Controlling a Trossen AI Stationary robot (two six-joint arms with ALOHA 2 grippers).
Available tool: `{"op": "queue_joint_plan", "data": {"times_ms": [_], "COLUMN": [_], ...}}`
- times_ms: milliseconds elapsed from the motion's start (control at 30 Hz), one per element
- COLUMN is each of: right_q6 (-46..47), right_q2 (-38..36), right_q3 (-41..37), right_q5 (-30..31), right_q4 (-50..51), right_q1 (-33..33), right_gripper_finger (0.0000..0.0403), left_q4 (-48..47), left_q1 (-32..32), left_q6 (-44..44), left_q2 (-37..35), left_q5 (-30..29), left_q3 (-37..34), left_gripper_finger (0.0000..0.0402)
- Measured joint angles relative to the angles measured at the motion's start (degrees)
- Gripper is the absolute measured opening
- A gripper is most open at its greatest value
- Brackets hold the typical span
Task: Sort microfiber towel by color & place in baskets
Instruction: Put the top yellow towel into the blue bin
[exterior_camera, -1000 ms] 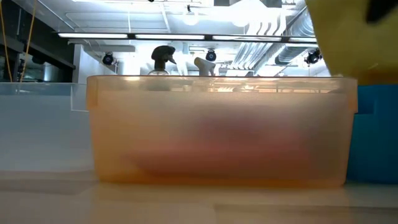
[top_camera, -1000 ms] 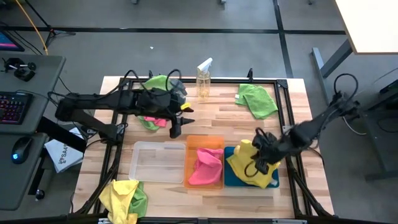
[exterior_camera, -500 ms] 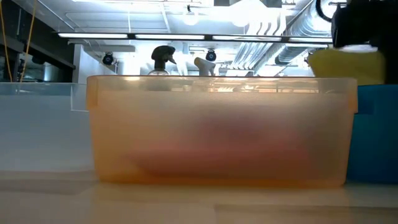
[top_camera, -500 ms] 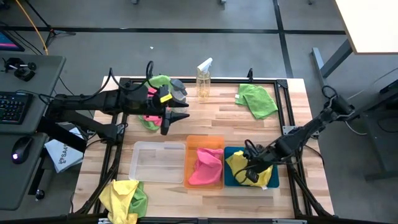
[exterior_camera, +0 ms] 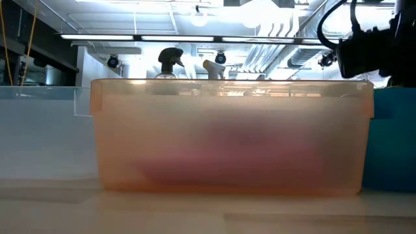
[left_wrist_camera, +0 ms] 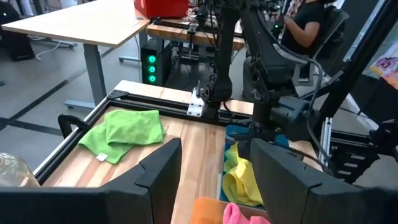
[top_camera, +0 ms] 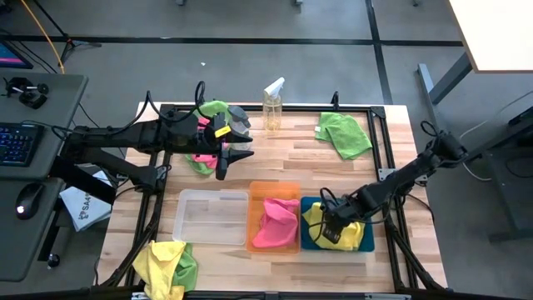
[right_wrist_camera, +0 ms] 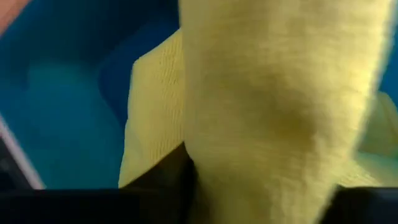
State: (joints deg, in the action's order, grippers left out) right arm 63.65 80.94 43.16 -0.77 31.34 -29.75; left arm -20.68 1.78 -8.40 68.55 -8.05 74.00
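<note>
The clear basket (top_camera: 211, 217) stands at near left with nothing visible in it. The orange basket (top_camera: 274, 218), centre, holds a pink towel (top_camera: 276, 222), seen only as a blur through its wall in the low view. The dark blue basket (top_camera: 365, 240) at right is largely covered by a yellow towel (top_camera: 318, 218). The right gripper (top_camera: 331, 231) sits low on that towel; its fingers are part open, though whether they are moving cannot be determined. The left gripper (top_camera: 236, 155), fingers spread and holding nothing, hangs over the far-left table. No legible writing.
</note>
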Motion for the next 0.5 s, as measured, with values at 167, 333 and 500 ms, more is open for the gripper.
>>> {"op": "queue_joint_plan", "data": {"times_ms": [167,333,500], "right_q6": [-7.0,-11.9,-14.5], "right_q2": [-1.6,-1.6,-1.7], "right_q3": [6.6,15.2,22.2], "right_q5": [-4.2,-2.5,1.1], "right_q4": [10.9,25.2,29.3], "right_q1": [1.7,2.7,2.8], "right_gripper_finger": [0.0225,0.0244,0.0232], "left_q4": [-0.7,-0.9,-1.9], "left_q1": [0.0,0.0,-0.3], "left_q6": [0.9,1.6,2.1], "left_q2": [0.0,0.0,0.0], "left_q5": [0.0,0.0,0.0], "left_q3": [0.0,0.0,0.0], "left_gripper_finger": [0.0181,0.0181,0.0181]}}
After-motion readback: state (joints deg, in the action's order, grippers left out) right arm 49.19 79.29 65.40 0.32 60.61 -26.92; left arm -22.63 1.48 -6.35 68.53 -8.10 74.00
